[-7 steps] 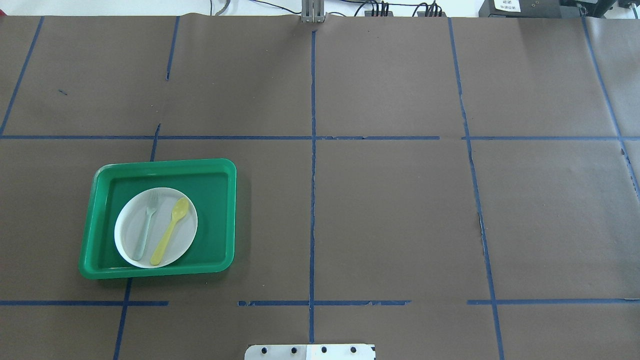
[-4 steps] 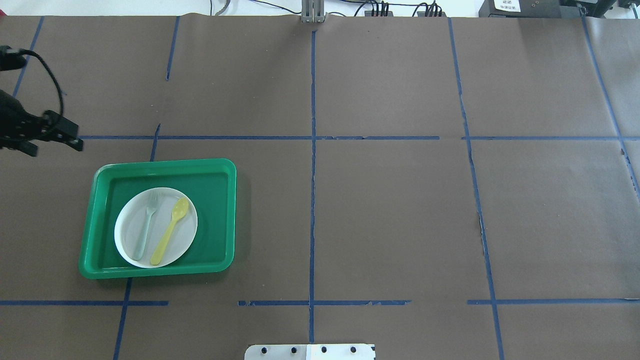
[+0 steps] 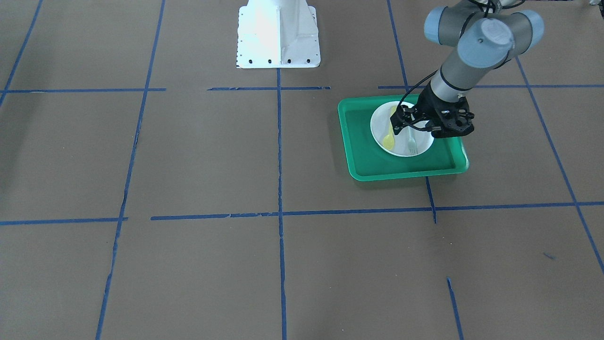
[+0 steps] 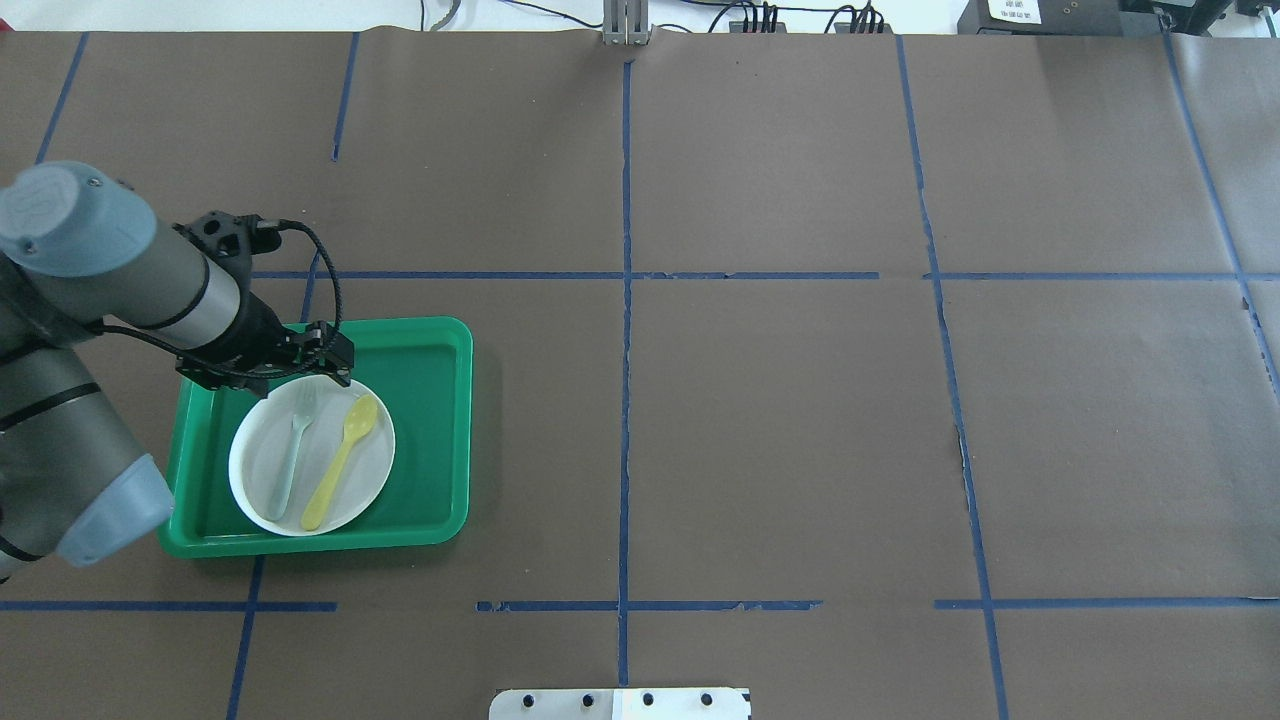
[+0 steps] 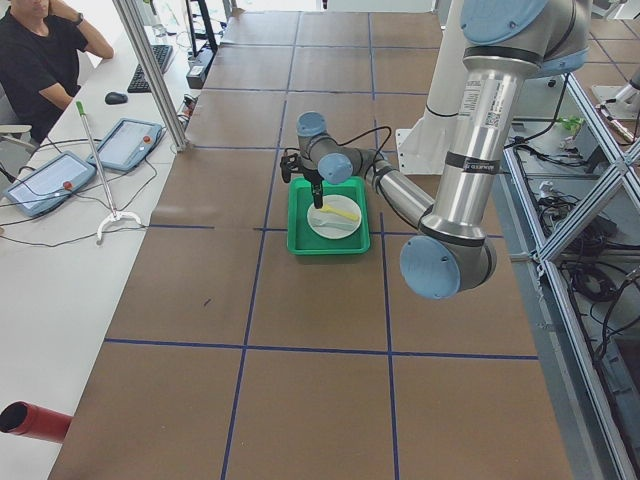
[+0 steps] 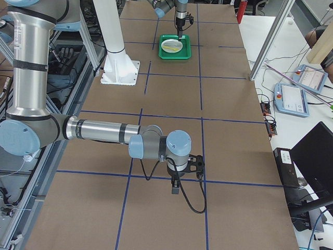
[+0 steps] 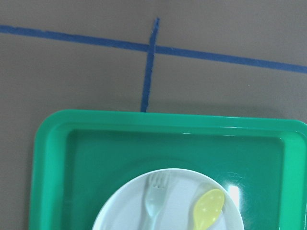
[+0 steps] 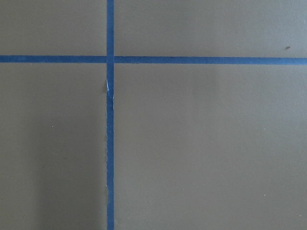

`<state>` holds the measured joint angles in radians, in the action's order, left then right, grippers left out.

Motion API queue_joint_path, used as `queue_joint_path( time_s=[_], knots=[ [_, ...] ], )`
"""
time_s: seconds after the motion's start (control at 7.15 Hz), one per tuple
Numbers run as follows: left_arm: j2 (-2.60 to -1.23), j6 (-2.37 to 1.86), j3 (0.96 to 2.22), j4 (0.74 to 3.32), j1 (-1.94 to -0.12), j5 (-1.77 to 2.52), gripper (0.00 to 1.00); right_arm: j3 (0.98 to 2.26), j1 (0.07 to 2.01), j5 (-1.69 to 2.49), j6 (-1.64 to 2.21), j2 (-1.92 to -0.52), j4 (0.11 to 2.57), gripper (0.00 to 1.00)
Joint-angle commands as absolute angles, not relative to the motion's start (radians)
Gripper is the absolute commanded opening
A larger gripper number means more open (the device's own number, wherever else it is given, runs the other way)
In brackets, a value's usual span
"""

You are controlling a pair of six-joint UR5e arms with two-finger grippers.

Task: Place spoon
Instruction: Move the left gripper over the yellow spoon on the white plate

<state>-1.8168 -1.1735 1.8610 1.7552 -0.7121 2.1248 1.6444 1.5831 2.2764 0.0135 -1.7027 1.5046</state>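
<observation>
I see the green tray [image 4: 440, 440] near the bench's left end, closer to the robot-side edge, with a white plate [image 4: 258, 490] inside it. The yellow spoon [image 4: 341, 462] lies on the plate, handle toward the robot-side edge and bowl toward the far edge. It is just right of the pale fork [image 4: 293, 452], not touching. The left gripper [image 4: 265, 368] hangs over the plate's far rim, jaws spread, holding nothing. The right gripper [image 6: 176, 188] is over brown paper [image 6: 229, 156] at the right end; I can't tell how its jaws stand.
</observation>
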Motion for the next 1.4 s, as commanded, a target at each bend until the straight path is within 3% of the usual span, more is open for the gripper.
queue_joint_path(
  time_s=[0.0,0.7,1.26],
  knots=[
    [-1.839,-1.192,1.832,1.769,-0.655,2.114,0.84,1.644,1.583,2.276,0.012,-1.703,1.505,1.0],
    [-1.724,-1.196,1.833,1.942,-0.626,2.089,0.83,1.644,1.583,2.276,0.014,-1.703,1.505,1.0],
    [-1.727,-1.201,1.836,1.941,-0.612,2.091,0.75,1.644,1.583,2.276,0.014,-1.703,1.505,1.0]
  ],
)
